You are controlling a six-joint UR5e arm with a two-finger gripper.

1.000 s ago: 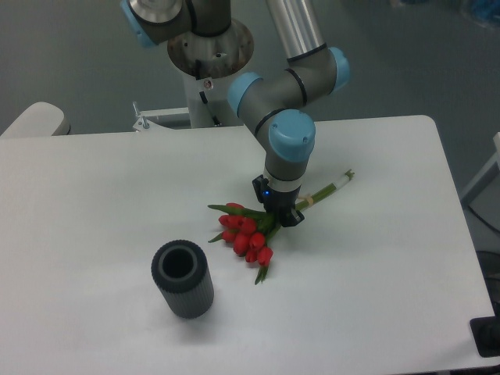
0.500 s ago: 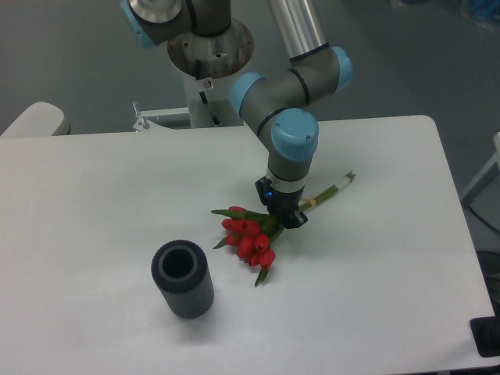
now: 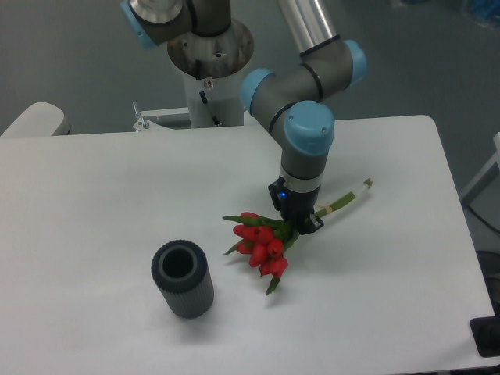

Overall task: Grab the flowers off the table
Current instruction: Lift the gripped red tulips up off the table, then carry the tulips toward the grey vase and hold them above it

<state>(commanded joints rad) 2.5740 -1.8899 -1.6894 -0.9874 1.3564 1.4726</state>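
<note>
The tool (image 3: 299, 221) grips the flowers (image 3: 266, 240) by the stems (the sturdy part, so the heads are spared). The red heads hang just left of it, low over the worktop (image 3: 94, 203).

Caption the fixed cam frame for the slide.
UR5e pincer grips red tulip bunch by stems, beside grey ribbed vase.

You are looking at one bunch of flowers (image 3: 262, 241), one dark ribbed vase (image 3: 183, 279), one gripper (image 3: 295, 223), one table (image 3: 94, 203).
</note>
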